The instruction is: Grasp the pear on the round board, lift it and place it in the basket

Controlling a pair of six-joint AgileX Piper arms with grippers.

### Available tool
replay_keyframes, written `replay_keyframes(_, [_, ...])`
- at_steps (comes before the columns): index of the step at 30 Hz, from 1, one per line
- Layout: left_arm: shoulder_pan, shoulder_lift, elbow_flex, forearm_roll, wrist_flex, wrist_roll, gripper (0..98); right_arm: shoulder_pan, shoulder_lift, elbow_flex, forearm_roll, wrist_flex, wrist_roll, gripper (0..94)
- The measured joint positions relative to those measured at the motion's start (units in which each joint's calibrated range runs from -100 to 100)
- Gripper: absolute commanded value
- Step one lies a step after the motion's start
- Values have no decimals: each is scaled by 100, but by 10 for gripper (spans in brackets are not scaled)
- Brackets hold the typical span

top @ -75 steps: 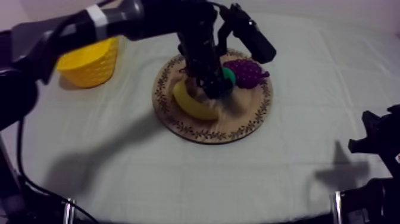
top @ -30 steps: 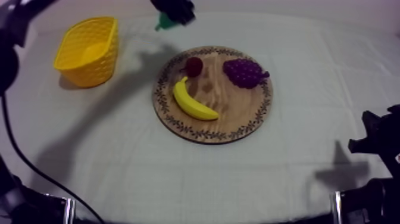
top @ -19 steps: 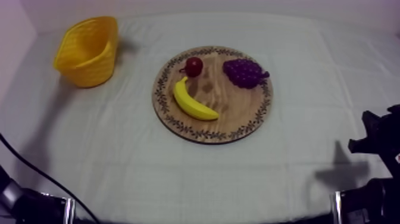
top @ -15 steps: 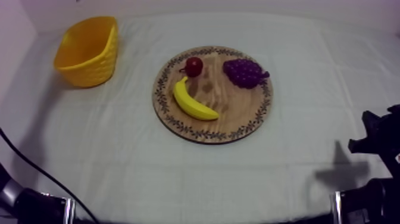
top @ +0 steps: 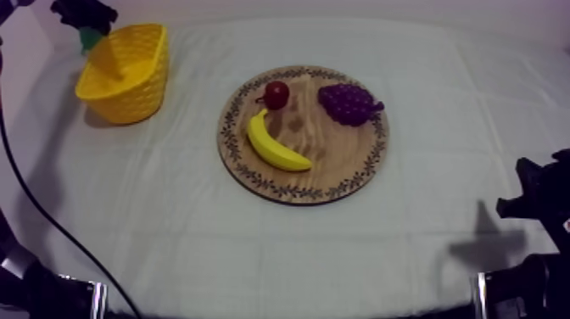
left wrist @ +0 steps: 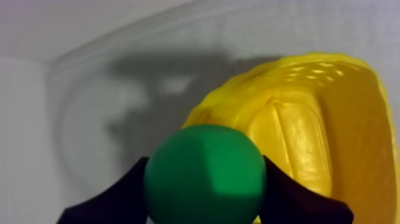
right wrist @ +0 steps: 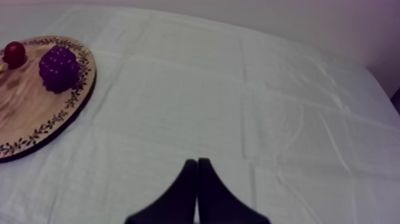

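Back in at the upper left since half a second ago: left gripper (top: pixel 85 15), clamped on the pear (top: pixel 90 38), above the far left rim of the yellow basket (top: pixel 127 76), near the table's back corner. Unmoved on the wooden board (top: pixel 331 157): banana (top: pixel 276 144), small red fruit (top: pixel 276 93), grapes (top: pixel 348 103). Open cloth (top: pixel 254 246) between basket and board. From the left wrist: black fingers (left wrist: pixel 113 205) tight on both sides of the pear. From the right wrist: right gripper (right wrist: pixel 197 179) closed on nothing, over bare cloth.

The table (top: pixel 170 221) holds wooden board (top: pixel 339 161) and yellow basket (top: pixel 127 100).
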Motion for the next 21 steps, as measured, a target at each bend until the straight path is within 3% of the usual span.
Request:
replay_keyframes(9, [179,480,272,171,-137,-118,456,0,0,0,0,3,0,3])
replay_keyframes(14, [254,769,552,178,-330,-51,511,0,0,0,0,3,0,3])
replay_keyframes(17, [260,910,595,172,-463,20,566,0,0,0,0,3,0,3])
replay_keyframes(21, [217,855,713,193,-682,78,713,0,0,0,0,3,0,3])
